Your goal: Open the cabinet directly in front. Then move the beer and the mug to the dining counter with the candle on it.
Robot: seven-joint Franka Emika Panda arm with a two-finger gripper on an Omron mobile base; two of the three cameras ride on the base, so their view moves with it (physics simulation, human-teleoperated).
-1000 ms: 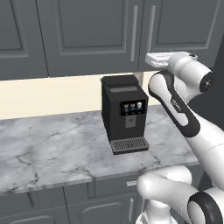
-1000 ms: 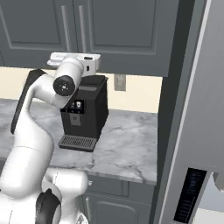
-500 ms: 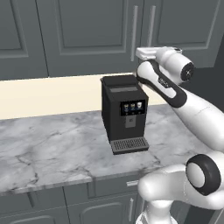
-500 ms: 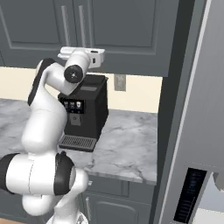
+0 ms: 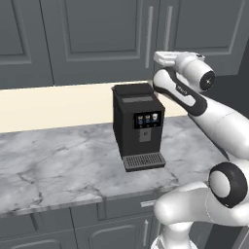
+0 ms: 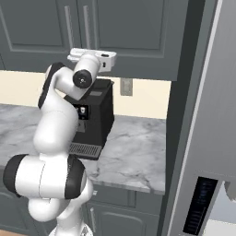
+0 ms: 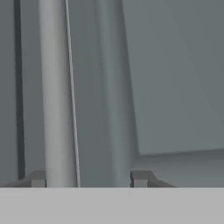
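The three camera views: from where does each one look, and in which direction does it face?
Left base view: behind the arm to its left, looking forward over the coffee machine and marble worktop to the cabinet; the arm rises at lower right.
Right base view: behind the arm to its right, facing the same worktop; the arm rises at lower left.
Hand view: on the hand, close against the cabinet door, its handle running between the fingertips of the gripper.
Both base views share the coffee machine and cabinet.

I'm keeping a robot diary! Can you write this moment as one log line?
stage: reaching cabinet handle | gripper: jaws straddling handle, not clamped | doors: shut
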